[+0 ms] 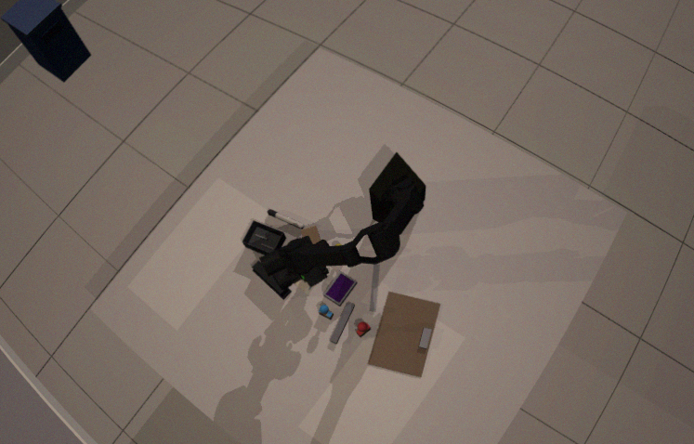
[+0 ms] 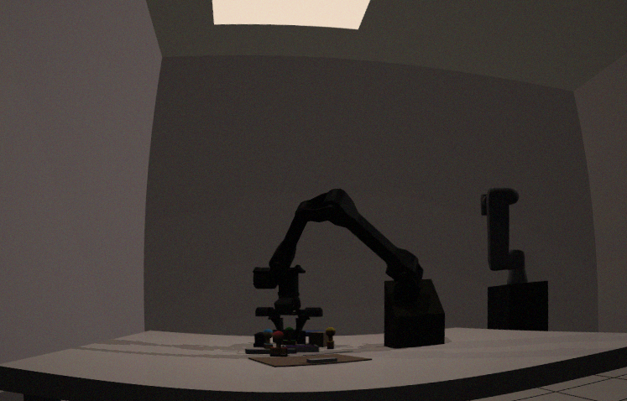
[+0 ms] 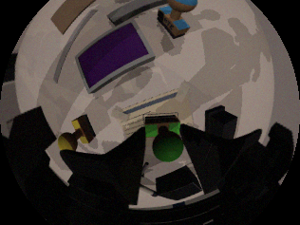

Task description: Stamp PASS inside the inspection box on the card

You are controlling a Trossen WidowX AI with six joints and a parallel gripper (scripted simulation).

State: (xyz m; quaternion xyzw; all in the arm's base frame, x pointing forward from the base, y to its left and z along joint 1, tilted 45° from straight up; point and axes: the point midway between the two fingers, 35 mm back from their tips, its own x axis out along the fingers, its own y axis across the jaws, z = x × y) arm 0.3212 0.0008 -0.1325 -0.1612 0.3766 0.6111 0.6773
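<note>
My gripper [image 2: 289, 330] [image 3: 162, 128] is shut on the green-knobbed stamp [image 3: 167, 147] [image 1: 303, 277], low over the bench and pointing down. The stamp is upright; its wording is not readable. The card [image 3: 183, 104] lies under it, with a blue bar and printed lines. The stamp's base is over a thin outlined box [image 3: 176, 114] on the card and hides most of it. Whether the base touches the card, and any print beneath, cannot be told. The purple ink pad [image 1: 340, 288] [image 3: 114, 57] lies beyond the card in the wrist view.
A blue stamp [image 1: 323, 309] [image 3: 174, 23], a red stamp [image 1: 362, 328] and a yellow stamp [image 3: 67, 141] [image 2: 330, 330] stand around the pad. A grey bar [image 1: 342, 322], a brown clipboard [image 1: 401, 336], a black tray [image 1: 282, 239] and a marker [image 1: 285, 218] are also there.
</note>
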